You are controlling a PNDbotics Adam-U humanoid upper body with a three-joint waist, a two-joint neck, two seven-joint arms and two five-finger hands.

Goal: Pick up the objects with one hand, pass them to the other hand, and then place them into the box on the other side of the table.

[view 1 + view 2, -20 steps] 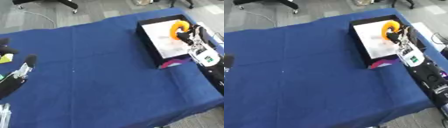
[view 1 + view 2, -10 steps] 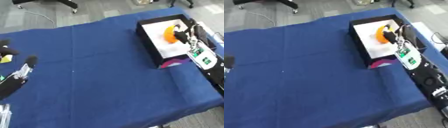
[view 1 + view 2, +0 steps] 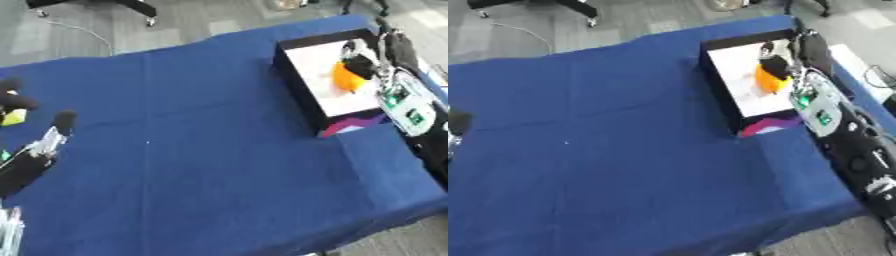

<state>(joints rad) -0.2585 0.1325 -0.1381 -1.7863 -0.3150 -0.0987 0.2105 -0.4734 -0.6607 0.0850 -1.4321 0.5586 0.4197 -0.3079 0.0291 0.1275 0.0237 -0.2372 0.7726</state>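
Right hand (image 3: 360,64) fingers opened off small orange rounded object (image 3: 346,80), inside black-walled white-floored box (image 3: 302,87), far right. Left hand (image 3: 39,145) near left; fingers unclear.

Blue table (image 3: 201,165) lies bare (only the box (image 3: 297,75) walls rise).

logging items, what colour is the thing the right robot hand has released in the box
Orange, clearest in the left eye view.

Grey carpet floor (image 3: 201,20) beyond the far edge of the desk (image 3: 210,160), draped in deep blue cloth. Black chair base with castors (image 3: 131,6) at top, a thin pale cable (image 3: 83,32) trailing nearby. Possibly another castor base (image 3: 728,4) further right. Even, soft lighting throughout.
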